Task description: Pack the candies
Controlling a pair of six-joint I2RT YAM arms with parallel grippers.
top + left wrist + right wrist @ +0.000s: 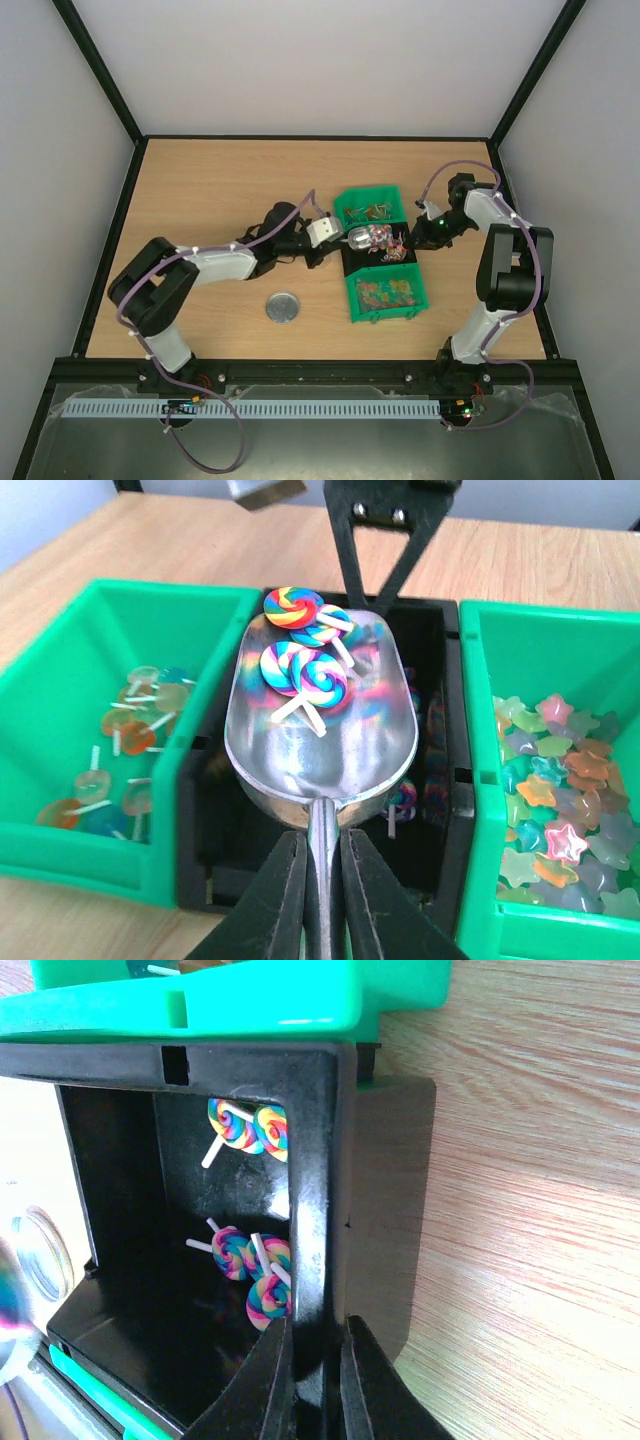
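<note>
My left gripper (322, 840) is shut on the handle of a metal scoop (320, 750), held over the black bin (448, 680). Several rainbow swirl lollipop candies (305, 665) lie at the far end of the scoop. More of them lie inside the black bin (250, 1265). My right gripper (316, 1325) is shut on the black bin's side wall (318, 1190), one finger inside and one outside. In the top view the scoop (360, 238) hangs over the black bin (352, 262), with the left gripper (335, 238) to its left and the right gripper (410, 240) to its right.
A green bin (60, 670) of clear lollipops stands on one side of the black bin. A green bin (480, 780) of star candies stands on the other. A round silver lid (283, 307) lies on the table in front of the left arm.
</note>
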